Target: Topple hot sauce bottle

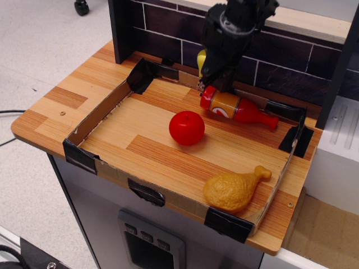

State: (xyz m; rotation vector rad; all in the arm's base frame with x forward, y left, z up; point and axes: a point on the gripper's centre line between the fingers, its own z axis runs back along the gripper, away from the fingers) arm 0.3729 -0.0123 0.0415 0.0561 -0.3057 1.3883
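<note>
You see the bottle lying on its side in the far right part of the tray, along the far wall. Its base points left, its cap right, toward the black tape at the tray's right end. The orange label band with its logo faces up and toward you. It rests on the wooden floor of the tray, close to the far rim.

The gripper hangs right over the bottle's base end, at the far side of the tray. Its dark body partly hides the fingertips from you; the jaws are nearly closed, but you cannot tell whether they touch the bottle.

Just behind the gripper a bit of the yellow pepper peeks out against the brick wall.

The apple sits near the middle of the tray, to the near left of the bottle and apart from it. The chicken leg lies in the near right corner, well apart from the bottle, its bone end pointing to the right wall.
</note>
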